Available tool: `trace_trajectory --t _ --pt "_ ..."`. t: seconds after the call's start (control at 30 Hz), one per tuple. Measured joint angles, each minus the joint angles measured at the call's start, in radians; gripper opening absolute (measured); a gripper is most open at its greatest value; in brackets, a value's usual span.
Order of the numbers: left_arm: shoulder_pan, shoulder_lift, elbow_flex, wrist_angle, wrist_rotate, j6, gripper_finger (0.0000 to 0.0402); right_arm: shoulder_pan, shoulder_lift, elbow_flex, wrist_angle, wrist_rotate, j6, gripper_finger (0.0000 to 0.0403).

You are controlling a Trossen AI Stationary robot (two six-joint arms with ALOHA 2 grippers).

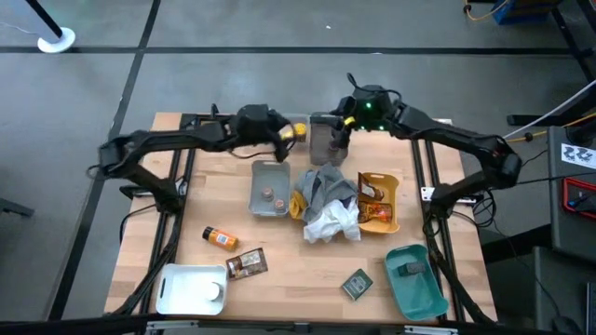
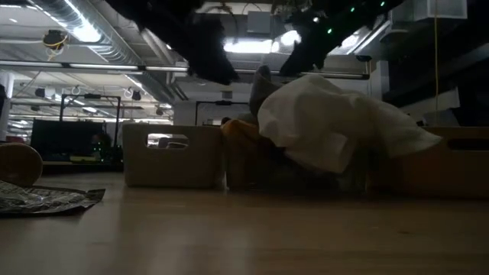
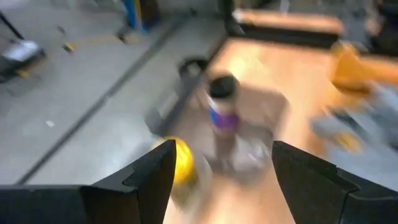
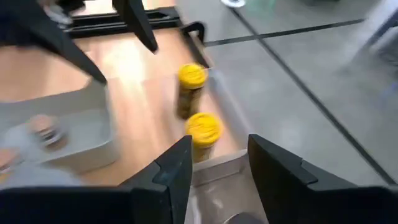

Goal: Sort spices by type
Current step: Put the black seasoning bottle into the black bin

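Two grippers: both dark two-finger grippers work close together at the table's far edge, near the middle.
Left gripper: fingers spread wide, holding nothing; it hangs just beside the yellow-lidded jars and near a clear plastic tray.
Right gripper: fingers parted, holding nothing; it hangs over the clear tray's far end.
Dark jar: a small jar with a black cap and a purple label band stands in the clear tray, ahead of the left fingers. Its long axis is vertical, cap up.
Yellow-lidded jars: two small brown jars with round yellow lids stand in their own clear tray just beside the dark jar's tray, upright, lids up, near the table's edge.
Other spices: a grey plastic tray holds tiny round pots; an orange bottle lies on its side, long axis running across the table; a brown packet lies flat.
Risk, collision: I judge the arms could touch, since both hang over one small patch.
Risk, tipping: a wide finger passing a tall narrow jar could knock it over or off the far edge.
Risk, hidden items: grey and white cloths bunched mid-table may cover spices.
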Motion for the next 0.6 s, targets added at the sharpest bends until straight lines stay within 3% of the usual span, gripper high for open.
trace_trajectory --t 0.3,0.47,0.6 --pt "-0.191 -0.236 0.0 -0.568 0.0 -0.327 0.0249 0.185 -0.06 0.0 -0.191 -0.001 0.062 0.0156" --pt "-0.339 -0.268 0.0 -0.88 0.005 -0.456 0.0249 0.319 -0.059 0.0 -0.214 0.018 0.063 0.0156" --pt "-0.479 -0.259 -0.001 -0.988 0.041 -0.504 0.0249 0.424 -0.059 0.0 -0.213 0.047 0.074 0.0156"
